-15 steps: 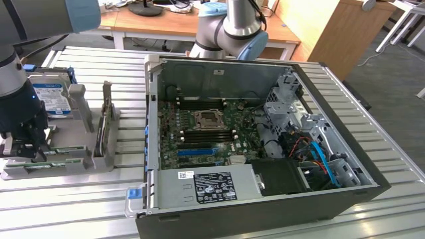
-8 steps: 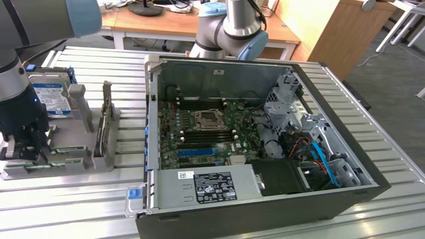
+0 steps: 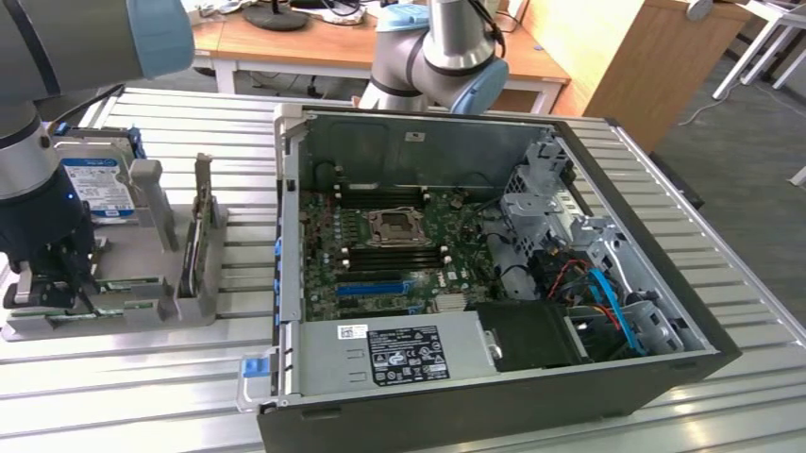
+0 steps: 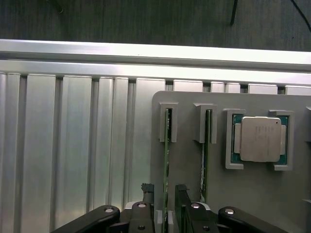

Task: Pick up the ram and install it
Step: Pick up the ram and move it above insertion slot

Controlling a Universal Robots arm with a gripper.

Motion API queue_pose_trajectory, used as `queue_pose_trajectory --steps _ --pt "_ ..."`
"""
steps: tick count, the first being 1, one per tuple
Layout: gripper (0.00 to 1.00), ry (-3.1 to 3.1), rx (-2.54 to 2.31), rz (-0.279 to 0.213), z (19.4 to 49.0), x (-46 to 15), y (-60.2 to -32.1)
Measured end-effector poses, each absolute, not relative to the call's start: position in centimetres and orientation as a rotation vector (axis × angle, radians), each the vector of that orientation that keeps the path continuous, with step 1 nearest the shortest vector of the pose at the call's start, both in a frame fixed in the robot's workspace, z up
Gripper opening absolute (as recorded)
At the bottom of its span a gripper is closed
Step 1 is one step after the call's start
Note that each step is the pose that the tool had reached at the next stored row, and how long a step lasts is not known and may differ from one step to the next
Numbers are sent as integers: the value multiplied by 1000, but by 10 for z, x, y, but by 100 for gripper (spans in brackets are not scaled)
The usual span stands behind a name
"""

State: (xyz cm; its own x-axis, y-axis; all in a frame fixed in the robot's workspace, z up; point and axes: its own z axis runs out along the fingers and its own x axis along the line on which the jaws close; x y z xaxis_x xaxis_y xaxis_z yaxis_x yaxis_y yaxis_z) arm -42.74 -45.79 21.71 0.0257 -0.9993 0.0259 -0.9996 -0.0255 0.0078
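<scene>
Two green ram sticks stand on edge in the slots of a grey holder tray (image 4: 194, 170). My gripper (image 4: 164, 192) is lowered over the ram (image 4: 166, 155) in the slot farther from the processor. One dark finger (image 4: 147, 191) sits on each side of its thin edge, with small gaps, so the gripper is open. The second ram stick (image 4: 207, 145) stands in the neighbouring slot. In the exterior view the gripper (image 3: 53, 291) hangs low over the tray at the exterior view's left, and a green ram edge (image 3: 132, 284) shows beside it. The motherboard (image 3: 377, 274) lies inside the open computer case.
A square silver processor (image 4: 261, 139) rests in its tray pocket beside the ram slots. A blue-labelled hard drive (image 3: 94, 184) stands at the back of the tray (image 3: 189, 307). The case wall (image 3: 287, 245) rises just to the exterior view's right of the tray. Everything sits on a ribbed metal table (image 3: 139, 377).
</scene>
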Motion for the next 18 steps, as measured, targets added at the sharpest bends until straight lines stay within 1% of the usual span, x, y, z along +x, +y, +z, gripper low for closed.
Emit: queue_pose_trajectory --steps 4,5,18 --pt "31 -2177 2233 21 216 -427 -458" --pt "31 -2176 2233 20 201 -427 -458" --pt "31 -2176 2233 20 201 -426 -458"
